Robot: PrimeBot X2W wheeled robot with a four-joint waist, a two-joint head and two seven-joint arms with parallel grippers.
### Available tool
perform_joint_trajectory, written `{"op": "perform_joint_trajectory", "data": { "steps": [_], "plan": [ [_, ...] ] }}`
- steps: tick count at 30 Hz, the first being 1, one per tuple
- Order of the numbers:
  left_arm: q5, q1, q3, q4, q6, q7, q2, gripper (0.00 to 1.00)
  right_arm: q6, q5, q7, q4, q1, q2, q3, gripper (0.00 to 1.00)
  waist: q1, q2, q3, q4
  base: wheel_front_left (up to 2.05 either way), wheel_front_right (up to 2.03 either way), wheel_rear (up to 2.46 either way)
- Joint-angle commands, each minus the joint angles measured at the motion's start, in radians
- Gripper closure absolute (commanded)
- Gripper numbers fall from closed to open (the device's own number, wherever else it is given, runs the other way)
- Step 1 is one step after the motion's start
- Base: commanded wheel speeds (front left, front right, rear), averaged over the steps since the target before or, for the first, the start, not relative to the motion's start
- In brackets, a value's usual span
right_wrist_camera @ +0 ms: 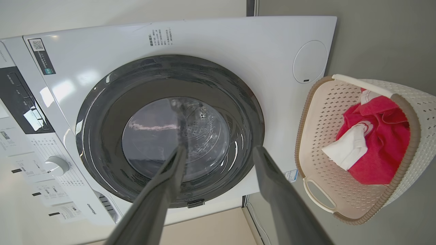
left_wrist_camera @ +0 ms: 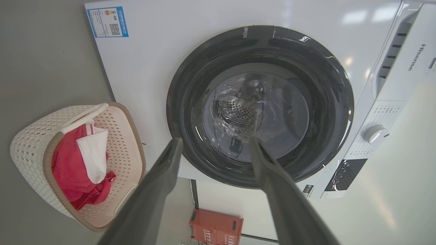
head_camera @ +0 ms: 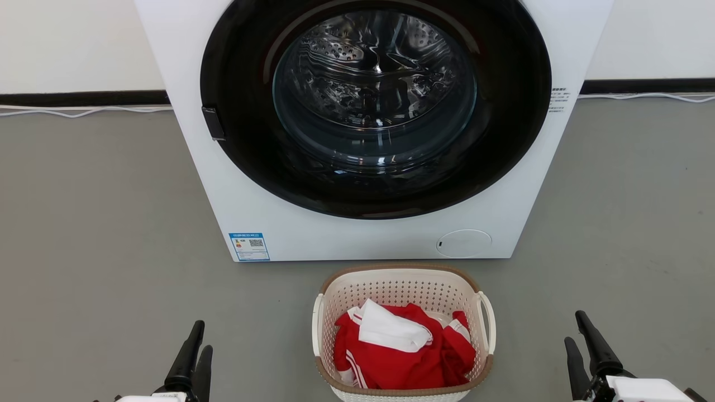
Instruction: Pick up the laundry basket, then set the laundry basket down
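Sitting on the floor just in front of the washing machine point(head_camera: 357, 128), the laundry basket point(head_camera: 403, 290) holds red and white clothes point(head_camera: 402, 346). It looks light and stiff; its 2 side loop handles suit gripping. Left gripper point(head_camera: 195, 349) and right gripper point(head_camera: 581, 340) flank it, empty, fingers apart.

Both arms sit low at either side, the left gripper point(head_camera: 195, 340) and right gripper point(head_camera: 581, 332) empty, their dark fingers point(head_camera: 595, 338) pointing up and forward, held apart.
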Motion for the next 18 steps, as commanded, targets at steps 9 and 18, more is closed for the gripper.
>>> {"op": "perform_joint_trajectory", "data": {
  "steps": [9, 18],
  "plan": [
    [0.005, -0.025, -0.015, -0.040, -0.001, -0.029, 0.006, 0.00, 0.001, -0.020, -0.033, -0.042, -0.022, -0.009, 0.018, 0.00, 0.0001, -0.0001, 0.000, 0.001, 0.00, 0.00, 0.00],
    [0.062, -0.024, -0.025, -0.045, -0.002, -0.058, 0.008, 0.00, 0.002, -0.133, -0.062, -0.062, -0.022, -0.010, 0.021, 0.00, 0.0000, -0.0001, 0.000, 0.001, 0.00, 0.00, 0.00]
  ]
}}
